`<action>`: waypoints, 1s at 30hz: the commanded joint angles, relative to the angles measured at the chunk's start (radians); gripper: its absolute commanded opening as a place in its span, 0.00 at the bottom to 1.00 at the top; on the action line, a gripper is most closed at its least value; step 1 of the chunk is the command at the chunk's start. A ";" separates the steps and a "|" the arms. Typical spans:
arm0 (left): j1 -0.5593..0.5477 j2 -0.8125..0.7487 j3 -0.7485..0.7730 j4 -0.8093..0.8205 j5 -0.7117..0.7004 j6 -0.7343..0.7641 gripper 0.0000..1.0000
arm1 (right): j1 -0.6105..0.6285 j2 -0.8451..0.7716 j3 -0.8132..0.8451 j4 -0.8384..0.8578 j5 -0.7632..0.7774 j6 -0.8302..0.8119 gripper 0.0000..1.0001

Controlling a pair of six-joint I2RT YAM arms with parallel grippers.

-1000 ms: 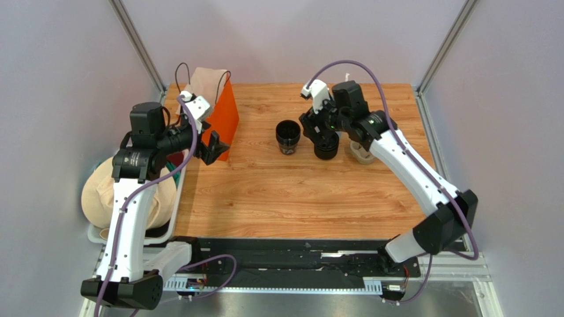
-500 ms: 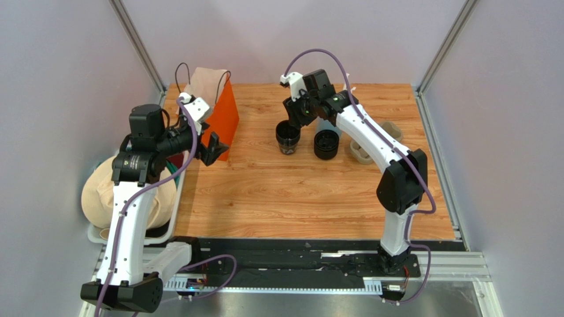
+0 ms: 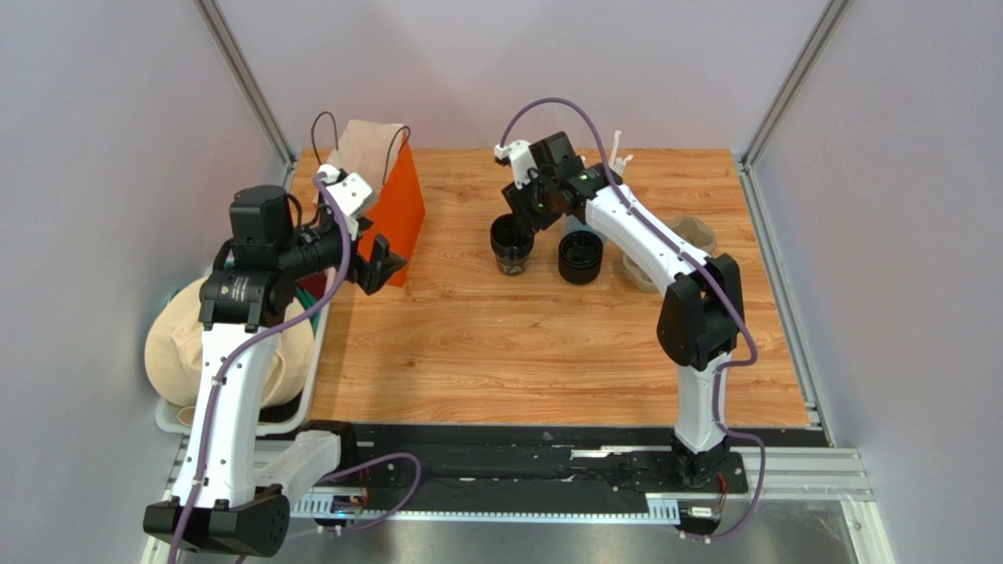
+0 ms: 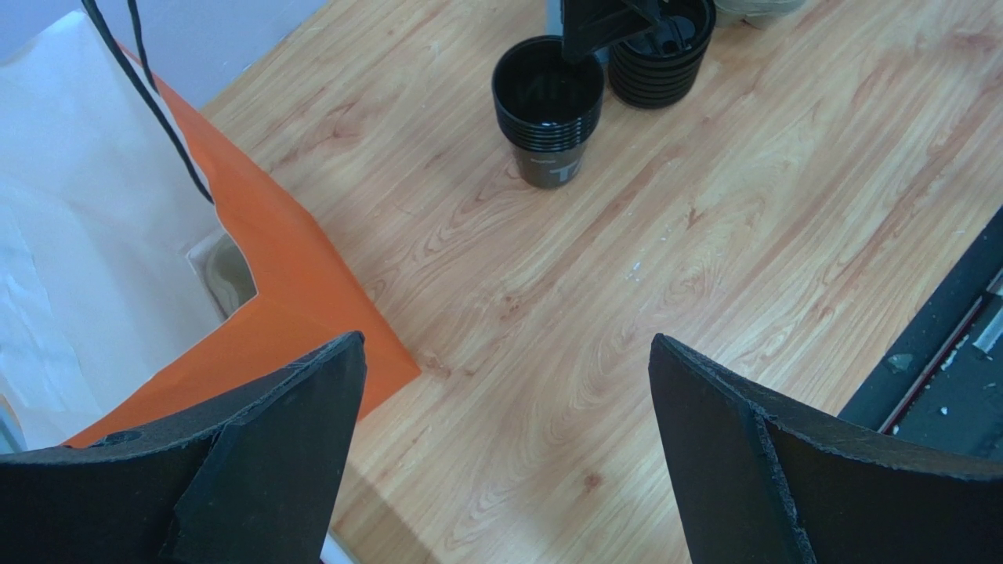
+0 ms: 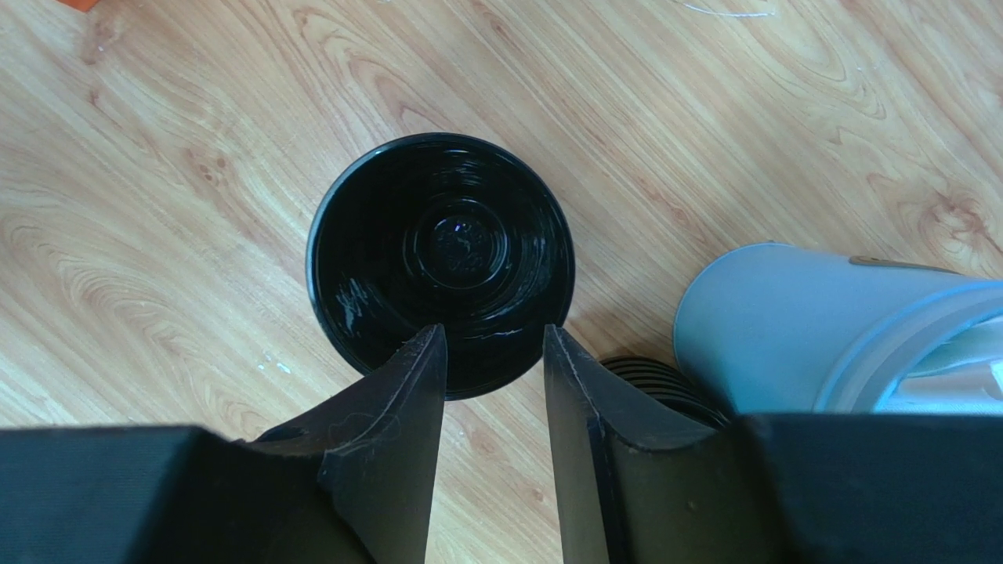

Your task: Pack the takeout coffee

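The takeout coffee cup [image 3: 511, 244] is black and open-topped and stands upright on the wood table. It shows from above in the right wrist view [image 5: 442, 259] and at the top of the left wrist view [image 4: 548, 112]. My right gripper [image 3: 526, 219] hovers just above the cup's near rim. Its jaws [image 5: 489, 341] are narrowly parted with nothing between them. A stack of black lids [image 3: 579, 256] sits just right of the cup. My left gripper [image 4: 506, 341] is wide open and empty, above bare table beside the orange paper bag [image 3: 394, 206].
The pale blue cup of straws [image 5: 789, 329] stands close behind the lids [image 5: 659, 382]. A moulded cardboard cup tray [image 3: 695, 233] lies to the right. The orange bag [image 4: 283, 294] is open-topped with white paper inside. A beige sun hat in a bin [image 3: 177, 341] sits off the table's left edge.
My right arm has swung left from above the lid stack to above the cup, its elbow folding in. The left arm has not moved.
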 commanded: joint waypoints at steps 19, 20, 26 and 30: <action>-0.004 -0.010 -0.011 0.032 0.031 -0.011 0.99 | -0.020 0.043 0.009 0.040 0.044 -0.004 0.33; -0.004 -0.011 -0.011 0.031 0.033 -0.012 0.99 | -0.021 0.046 0.009 0.038 0.041 -0.004 0.33; -0.004 -0.013 -0.012 0.031 0.033 -0.012 0.99 | -0.028 0.046 0.009 0.038 0.028 0.004 0.26; -0.004 -0.013 -0.014 0.032 0.033 -0.011 0.99 | -0.029 0.045 0.007 0.037 0.025 0.005 0.24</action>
